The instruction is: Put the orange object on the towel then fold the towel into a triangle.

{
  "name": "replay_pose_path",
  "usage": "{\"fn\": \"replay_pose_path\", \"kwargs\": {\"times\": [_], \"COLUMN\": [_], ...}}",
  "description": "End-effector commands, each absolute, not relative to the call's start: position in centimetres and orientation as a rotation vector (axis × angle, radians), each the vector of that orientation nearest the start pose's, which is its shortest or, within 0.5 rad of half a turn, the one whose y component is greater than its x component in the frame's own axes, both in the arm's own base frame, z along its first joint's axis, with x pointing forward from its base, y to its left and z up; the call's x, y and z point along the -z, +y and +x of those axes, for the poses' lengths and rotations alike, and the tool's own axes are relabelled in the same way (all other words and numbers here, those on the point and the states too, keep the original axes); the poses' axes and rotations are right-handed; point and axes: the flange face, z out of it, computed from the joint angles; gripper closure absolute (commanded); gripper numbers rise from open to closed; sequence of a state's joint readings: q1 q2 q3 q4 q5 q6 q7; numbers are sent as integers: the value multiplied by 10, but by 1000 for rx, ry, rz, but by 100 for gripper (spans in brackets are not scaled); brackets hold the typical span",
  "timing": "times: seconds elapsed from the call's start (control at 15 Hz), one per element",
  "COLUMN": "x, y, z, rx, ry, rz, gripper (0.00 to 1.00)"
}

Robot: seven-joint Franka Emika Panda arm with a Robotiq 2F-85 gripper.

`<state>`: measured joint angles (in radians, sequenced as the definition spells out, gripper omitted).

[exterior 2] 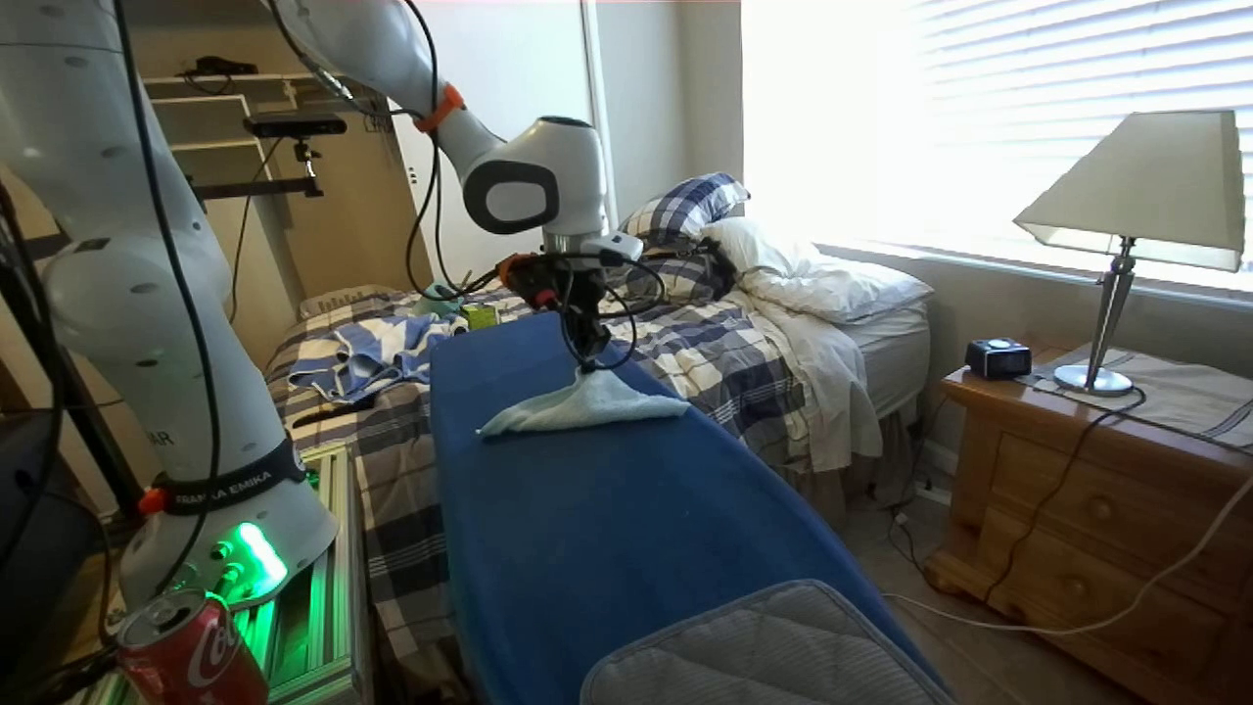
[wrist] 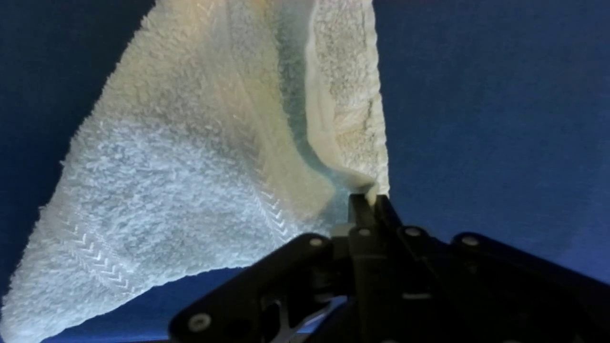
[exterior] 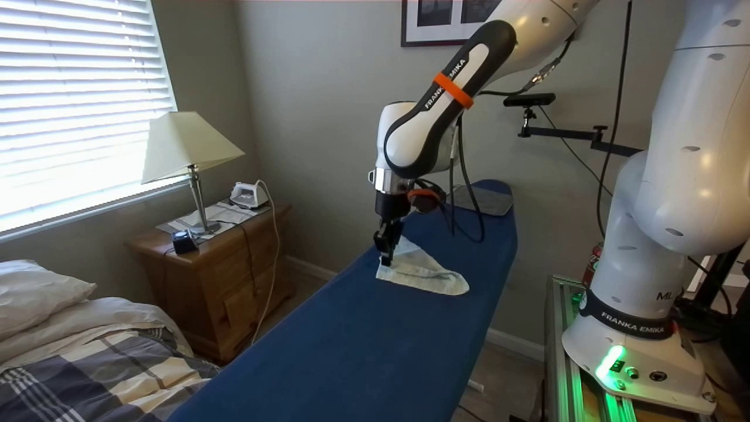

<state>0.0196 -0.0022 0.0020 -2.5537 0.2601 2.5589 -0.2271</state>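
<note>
A small pale blue-white towel lies on the blue ironing board and shows in both exterior views point(exterior: 425, 274) point(exterior 2: 587, 403). My gripper point(exterior: 384, 258) is shut on one part of the towel; it also shows in an exterior view point(exterior 2: 589, 364). There the pinched cloth is drawn up into a peak under the fingers. In the wrist view a fold of the towel point(wrist: 167, 181) runs into the nearly closed fingertips point(wrist: 371, 197), and its edges lie on the blue cover. The orange object does not show in any view; whether the towel hides it I cannot tell.
The ironing board point(exterior: 351, 346) bears a grey quilted pad at one end point(exterior 2: 764, 651). A bed point(exterior 2: 724, 362) lies beyond the other end. A wooden nightstand point(exterior: 217, 293) with a lamp point(exterior: 187, 146) and an iron point(exterior: 249, 195) stands beside it. A red can point(exterior 2: 191, 651) stands near the robot base.
</note>
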Motion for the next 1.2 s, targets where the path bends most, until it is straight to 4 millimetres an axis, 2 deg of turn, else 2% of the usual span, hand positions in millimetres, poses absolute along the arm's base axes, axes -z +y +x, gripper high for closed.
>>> {"fn": "replay_pose_path", "kwargs": {"times": [0.0, 0.2, 0.27, 0.33, 0.53, 0.73, 1.0, 1.13], "x": [-266, -263, -262, -263, -275, -294, -327, -341], "y": [10, 12, 12, 12, 12, 12, 12, 9], "z": [459, 462, 462, 463, 463, 464, 451, 439], "rx": [48, 52, 49, 52, 97, 179, 197, 146], "ry": [-49, -46, -41, -38, -37, -41, -67, -73], "rz": [-2979, -2978, -2974, -2970, -2970, -2974, -2976, -2990], "gripper": [95, 95, 86, 69, 50, 28, 2, 0]}}
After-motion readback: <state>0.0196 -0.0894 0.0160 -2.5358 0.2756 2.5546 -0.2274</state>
